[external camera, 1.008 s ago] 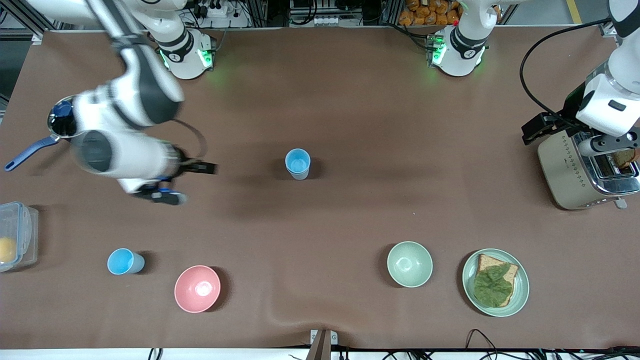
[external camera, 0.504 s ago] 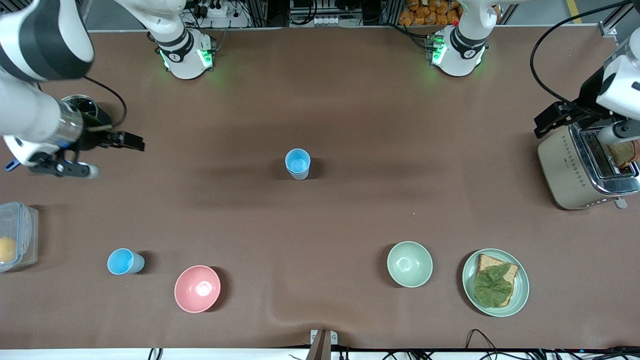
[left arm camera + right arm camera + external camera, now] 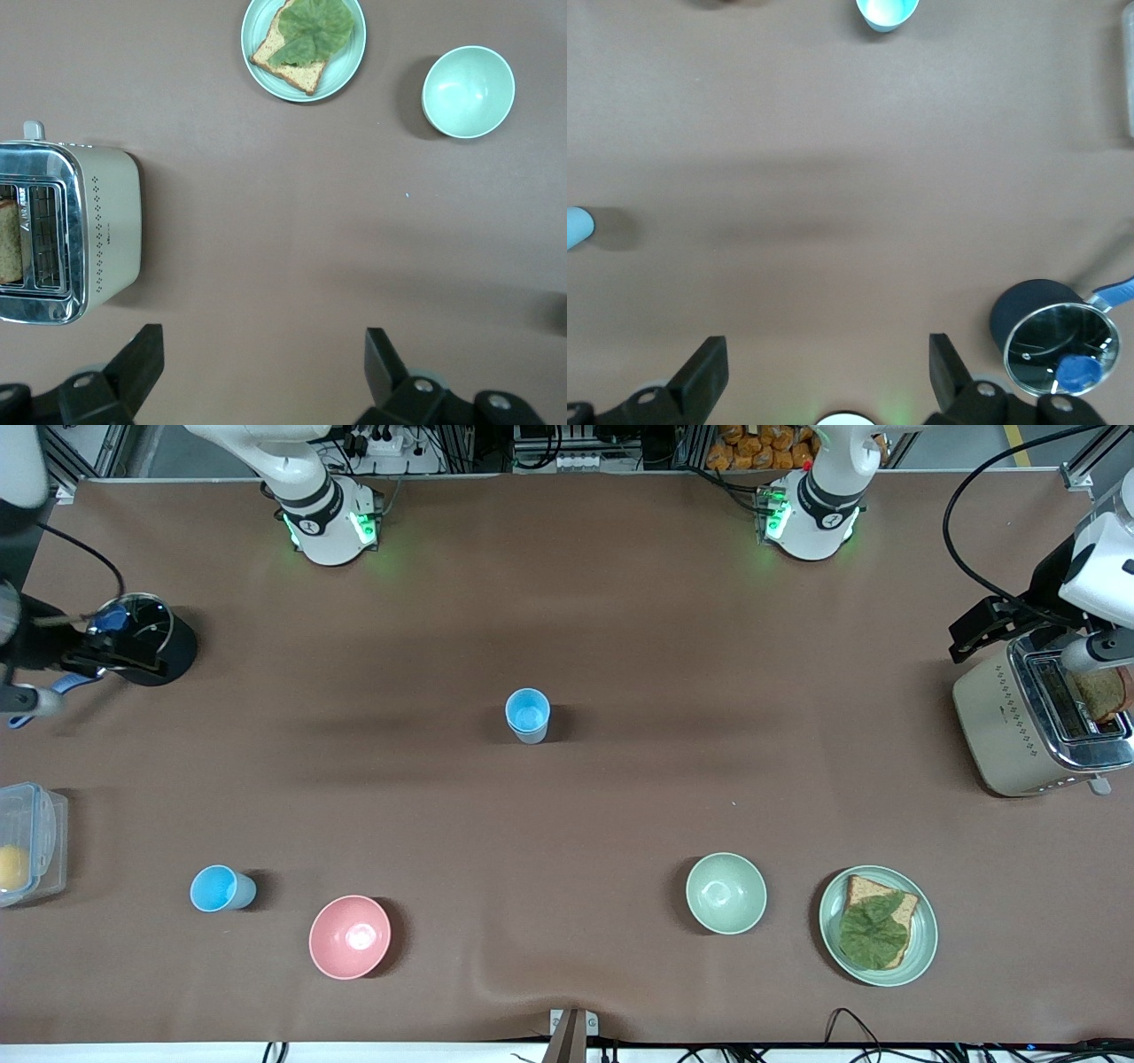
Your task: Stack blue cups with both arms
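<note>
Both grippers hanging empty, fingers apart, right gripper (image 3: 824, 381) over the black lidded saucepan (image 3: 146, 638), left gripper (image 3: 261, 376) over the cream toaster (image 3: 1036, 722), while two sky-blue plastic cups sit unstacked: one mid-table (image 3: 528, 715), one (image 3: 216, 888) beside the pink bowl (image 3: 349, 936).

Left gripper (image 3: 257, 367) up at the left arm's end of the table, fingers spread wide. Right gripper (image 3: 824, 372) raised at the right arm's end, fingers also wide apart.

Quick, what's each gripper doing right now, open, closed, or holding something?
Left gripper: open, holding nothing, up over the table by the toaster.
Right gripper: open, holding nothing, up over the table by the black pot.
</note>
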Controlling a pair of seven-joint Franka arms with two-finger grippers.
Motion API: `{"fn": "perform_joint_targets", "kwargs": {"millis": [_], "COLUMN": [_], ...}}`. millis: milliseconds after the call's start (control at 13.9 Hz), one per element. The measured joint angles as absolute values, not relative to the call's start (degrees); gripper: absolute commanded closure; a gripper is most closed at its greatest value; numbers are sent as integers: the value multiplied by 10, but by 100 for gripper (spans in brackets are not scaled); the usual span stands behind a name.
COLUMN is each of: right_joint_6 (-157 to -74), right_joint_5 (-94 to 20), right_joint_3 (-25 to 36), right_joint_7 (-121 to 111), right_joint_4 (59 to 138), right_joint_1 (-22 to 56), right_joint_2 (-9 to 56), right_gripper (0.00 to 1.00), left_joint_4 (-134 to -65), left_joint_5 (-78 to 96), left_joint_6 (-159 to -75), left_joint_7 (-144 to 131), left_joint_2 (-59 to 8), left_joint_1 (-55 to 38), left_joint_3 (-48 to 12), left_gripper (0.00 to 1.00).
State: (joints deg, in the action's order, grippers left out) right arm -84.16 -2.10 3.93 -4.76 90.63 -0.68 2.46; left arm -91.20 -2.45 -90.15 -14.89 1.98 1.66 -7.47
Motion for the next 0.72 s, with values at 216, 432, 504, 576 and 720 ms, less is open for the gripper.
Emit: {"fn": "perform_joint_targets", "kwargs": {"millis": [216, 432, 504, 576, 720], "right_joint_6": [-814, -812, -812, -812, -815], "right_joint_5": [-11, -11, -11, -11, -11], "right_joint_3": [47, 58, 59, 58, 57], "right_joint_7": [-61, -65, -65, -65, -65], "right_joint_4": [877, 872, 872, 871, 871], "right_joint_1": [-2, -2, -2, -1, 0], "right_joint_2": [21, 17, 16, 15, 15], "right_gripper": [0, 0, 0, 0, 0], "left_joint_4": [-912, -899, -892, -886, -882], "left_joint_5": [-25, -25, -25, -25, -25], "left_joint_6": [-901, -895, -889, -884, -881], "left_joint_7": [-149, -149, -149, -149, -149], "left_joint_2": [20, 20, 20, 20, 20], "left_joint_1": [17, 18, 18, 18, 19], "left_joint_3": [-74, -74, -74, -74, -74], "left_gripper": [0, 0, 0, 0, 0]}}
